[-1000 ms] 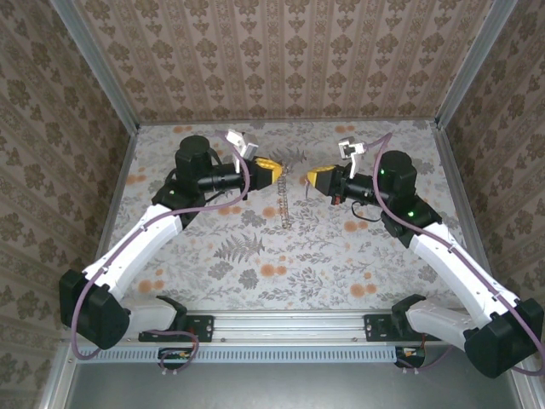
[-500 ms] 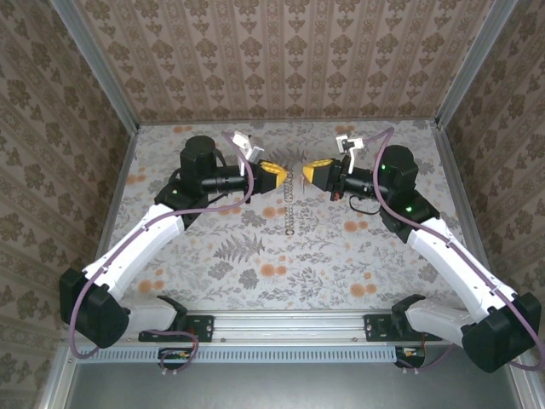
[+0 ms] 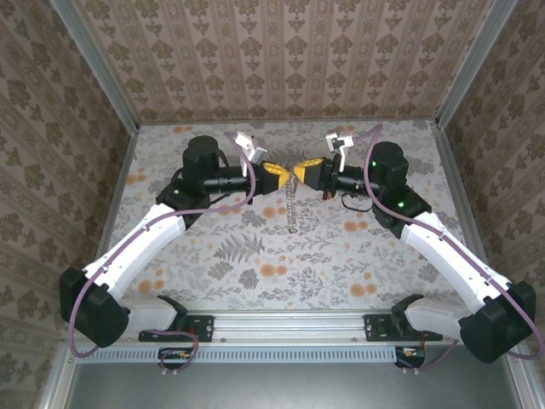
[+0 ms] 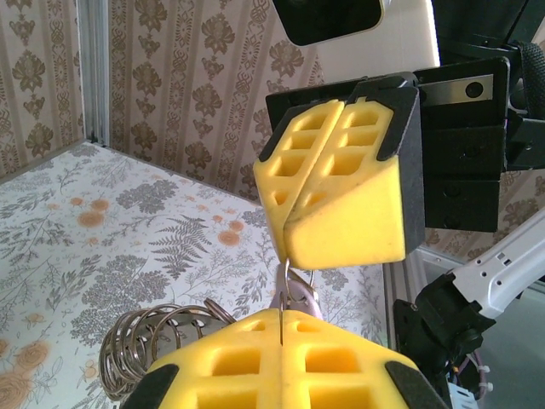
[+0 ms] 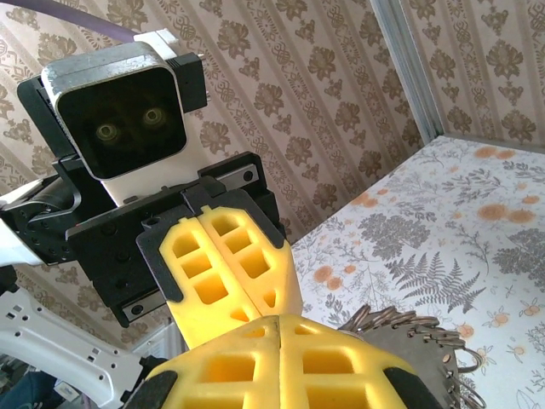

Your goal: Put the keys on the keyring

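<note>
Now: left end effector (image 3: 284, 175) clamped on keyring (image 3: 294, 209), right end effector (image 3: 303, 173) seemingly pinching key (image 4: 300, 294); align hole, feed chain slowly.

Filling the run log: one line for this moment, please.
left gripper shut | right gripper shut, tips meeting | key between them | keyring dangling beneath

Of key (image 4: 300, 288), only sliver of purple head shows above left gripper (image 4: 282, 328); rest buried between right gripper (image 4: 288, 234) pads. Coil of keyring (image 4: 140, 345) partly behind left gripper, whose fingers bottom edge cuts off. Overhead, key too small to discern.
</note>
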Robot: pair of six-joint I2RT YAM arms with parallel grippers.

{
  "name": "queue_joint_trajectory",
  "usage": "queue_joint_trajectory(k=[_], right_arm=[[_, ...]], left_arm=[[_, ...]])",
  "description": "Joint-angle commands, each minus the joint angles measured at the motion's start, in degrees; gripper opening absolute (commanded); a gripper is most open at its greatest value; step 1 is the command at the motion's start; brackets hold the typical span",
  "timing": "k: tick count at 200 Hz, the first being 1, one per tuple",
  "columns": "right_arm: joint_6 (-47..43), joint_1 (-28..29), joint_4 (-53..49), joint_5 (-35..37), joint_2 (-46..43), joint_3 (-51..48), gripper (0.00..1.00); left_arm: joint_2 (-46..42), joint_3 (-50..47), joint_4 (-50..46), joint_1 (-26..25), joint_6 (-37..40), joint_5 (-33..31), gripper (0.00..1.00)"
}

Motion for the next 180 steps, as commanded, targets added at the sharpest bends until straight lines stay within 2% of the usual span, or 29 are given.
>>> queue_joint_trajectory(k=[1, 180], right_arm=[[-1.31, 0.39, 1.01, -0.08, 0.58, 2.18, 0.00], [-6.10, -0.91, -3.38, 6.94, -2.00, -2.71, 0.00]], left_arm=[[0.31, 2.93, 1.11, -0.61, 1.05, 0.24, 0.00], [-1.54, 1.58, 4.18, -1.16, -1.22, -0.06, 0.00]])
